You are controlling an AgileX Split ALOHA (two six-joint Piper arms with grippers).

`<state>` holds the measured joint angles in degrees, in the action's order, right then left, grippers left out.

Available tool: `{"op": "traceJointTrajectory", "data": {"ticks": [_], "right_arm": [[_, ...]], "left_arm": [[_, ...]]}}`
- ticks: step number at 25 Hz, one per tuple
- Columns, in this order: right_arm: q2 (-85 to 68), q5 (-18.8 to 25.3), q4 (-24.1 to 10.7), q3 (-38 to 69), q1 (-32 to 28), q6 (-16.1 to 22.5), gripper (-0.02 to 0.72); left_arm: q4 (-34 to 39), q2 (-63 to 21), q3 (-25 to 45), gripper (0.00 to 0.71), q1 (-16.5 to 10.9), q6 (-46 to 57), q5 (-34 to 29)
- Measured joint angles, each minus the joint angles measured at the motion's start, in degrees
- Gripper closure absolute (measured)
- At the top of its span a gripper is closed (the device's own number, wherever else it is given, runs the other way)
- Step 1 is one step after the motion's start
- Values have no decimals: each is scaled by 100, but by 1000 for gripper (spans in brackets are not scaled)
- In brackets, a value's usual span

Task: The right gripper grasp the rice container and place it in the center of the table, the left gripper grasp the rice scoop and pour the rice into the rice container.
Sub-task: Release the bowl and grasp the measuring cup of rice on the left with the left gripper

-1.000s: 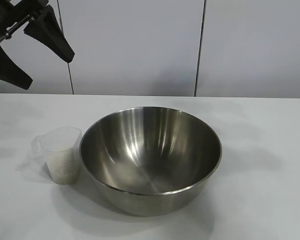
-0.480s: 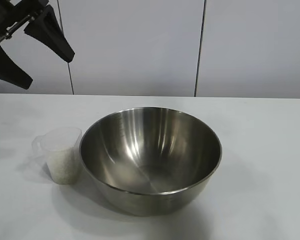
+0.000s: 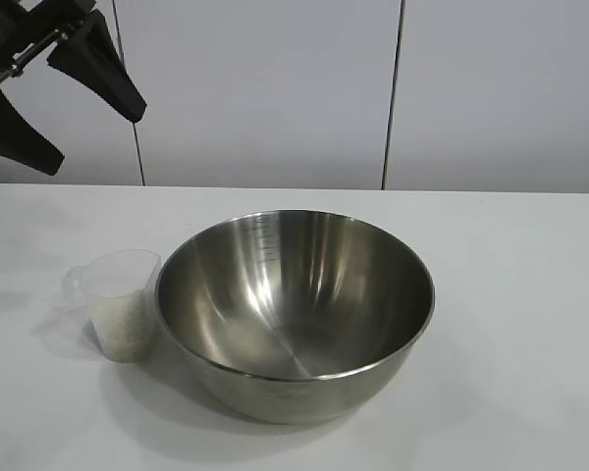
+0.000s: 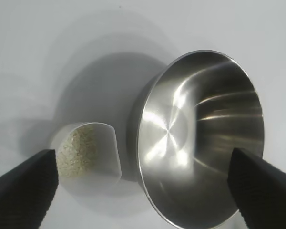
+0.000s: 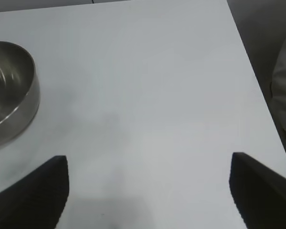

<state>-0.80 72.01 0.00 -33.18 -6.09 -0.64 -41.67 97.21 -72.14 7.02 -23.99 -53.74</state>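
Bowl (image 3: 294, 314) mid-bench (image 3: 510, 294), scoop (image 3: 118, 316) touching | left gripper (image 3: 54, 88) jaws spread, aloft | right gripper (image 5: 148, 191) jaws spread, empty

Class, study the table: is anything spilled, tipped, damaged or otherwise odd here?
Nothing stands out. The steel bowl sits upright and empty on the white table. The plastic scoop stands upright beside it with its rice inside, and no grains lie loose.

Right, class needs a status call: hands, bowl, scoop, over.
Left hand open, hanging above the scoop. Right hand open, empty, clear of the bowl. Rice unpoured. Nothing in the way.
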Motion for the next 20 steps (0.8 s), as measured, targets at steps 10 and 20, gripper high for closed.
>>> {"op": "traceJointTrajectory", "data": {"ticks": [10, 20], "right_arm": [[-26, -179, 60, 371, 34, -92, 82], [-26, -907, 64, 631, 34, -92, 82]], "left_arm": [[0, 0, 0, 16, 0, 0, 22], [0, 0, 0, 16, 0, 0, 82]]}}
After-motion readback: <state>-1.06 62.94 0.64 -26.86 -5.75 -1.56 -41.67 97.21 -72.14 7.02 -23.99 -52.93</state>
